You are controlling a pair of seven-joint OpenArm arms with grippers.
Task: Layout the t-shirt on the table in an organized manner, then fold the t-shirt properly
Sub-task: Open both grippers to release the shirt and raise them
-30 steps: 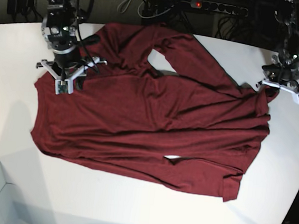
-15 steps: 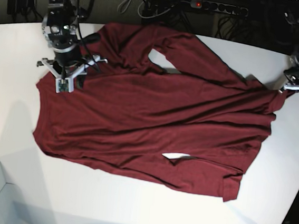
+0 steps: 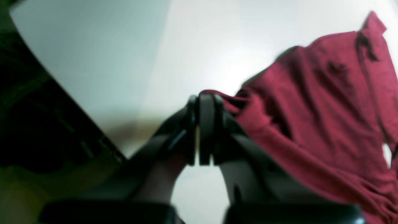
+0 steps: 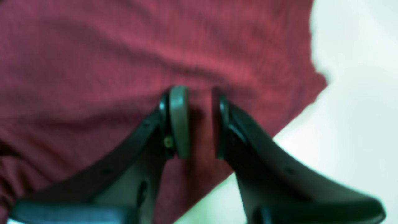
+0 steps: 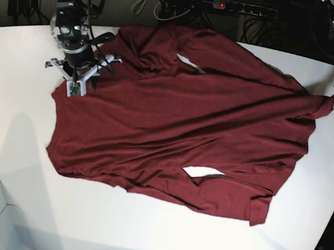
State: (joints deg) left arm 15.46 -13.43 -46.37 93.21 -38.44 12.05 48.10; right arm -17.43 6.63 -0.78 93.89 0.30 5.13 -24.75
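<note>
Maroon knit fabric of the t-shirt [image 5: 178,132] lies spread over the middle of the white table [image 5: 11,145], its long axis running roughly side to side across the base view, slightly tilted, with one end at the far-left corner of the cloth and the other drawn out to a point at the right edge of the frame. Long creases run along that same line. A sleeve is folded across the far edge, and a small gap of bare table shows through near the lower hem. The left gripper [image 3: 202,130], at the right edge of the base view, is clenched on the stretched tip of the shirt; in its wrist view the jaws meet with a thin fold of red cloth caught at their ends. The right gripper [image 4: 196,121] hovers over the far-left corner of the shirt, its jaws set a little apart and not holding the cloth there.
</note>
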